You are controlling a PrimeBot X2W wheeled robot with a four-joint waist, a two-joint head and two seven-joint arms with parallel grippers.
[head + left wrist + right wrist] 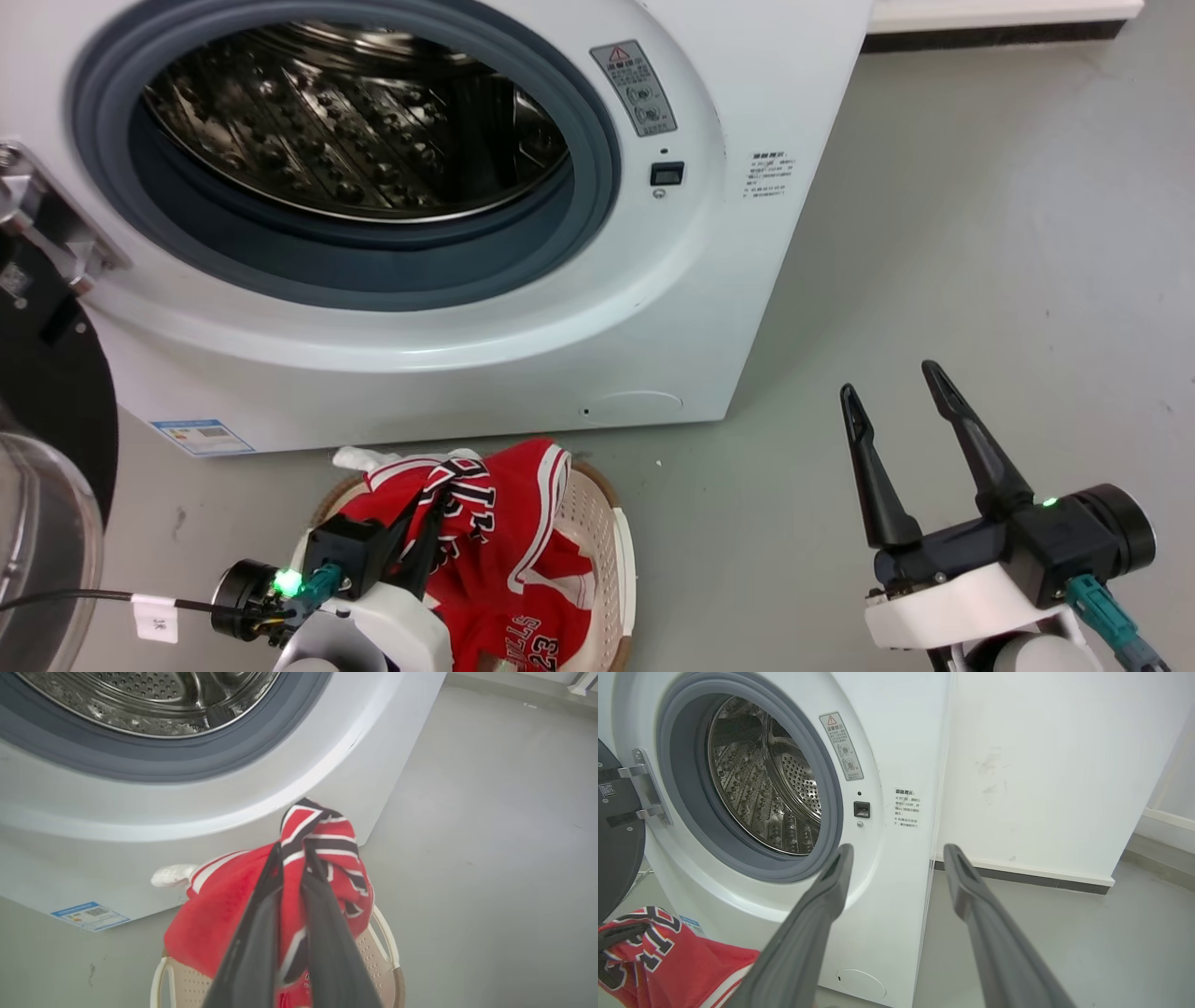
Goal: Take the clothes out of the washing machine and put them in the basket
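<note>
Grey floor (934,233) — left gripper (293,853) pinches the clothes (219,914) over the basket (597,532).

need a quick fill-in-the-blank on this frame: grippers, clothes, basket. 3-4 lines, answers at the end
1. The left gripper is ____ on the clothes.
2. The right gripper is ____ and holds nothing.
3. The basket stands on the floor in ____ of the washing machine.
4. The clothes are mostly ____ in colour, with white trim.

Missing words: shut; open; front; red
</note>
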